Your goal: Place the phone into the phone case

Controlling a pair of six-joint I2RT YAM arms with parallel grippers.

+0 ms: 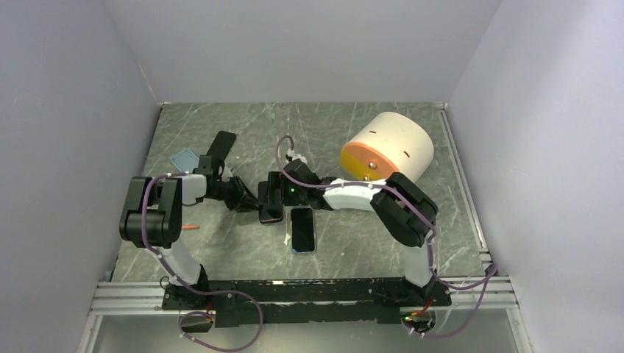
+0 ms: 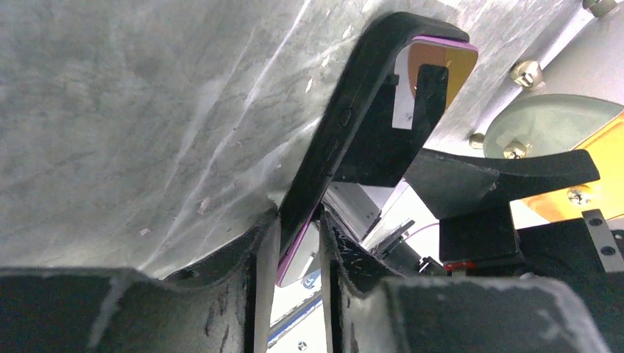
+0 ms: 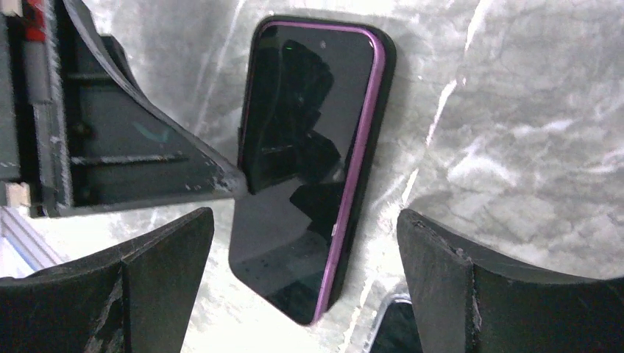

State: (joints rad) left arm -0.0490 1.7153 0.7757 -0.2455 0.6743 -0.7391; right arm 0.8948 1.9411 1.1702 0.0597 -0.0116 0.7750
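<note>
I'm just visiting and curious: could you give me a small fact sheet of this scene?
Main item: purple-edged phone in black case
Left gripper: partly open at the phone's edge
Right gripper: open, fingers either side of phone
Surface: marble table
Also there: second dark phone, white cylinder with orange end

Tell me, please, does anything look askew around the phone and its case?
Yes. The phone seems only partly seated in the black case: its purple edge shows bare at the lower end. The left gripper is partly open at one long side.
</note>
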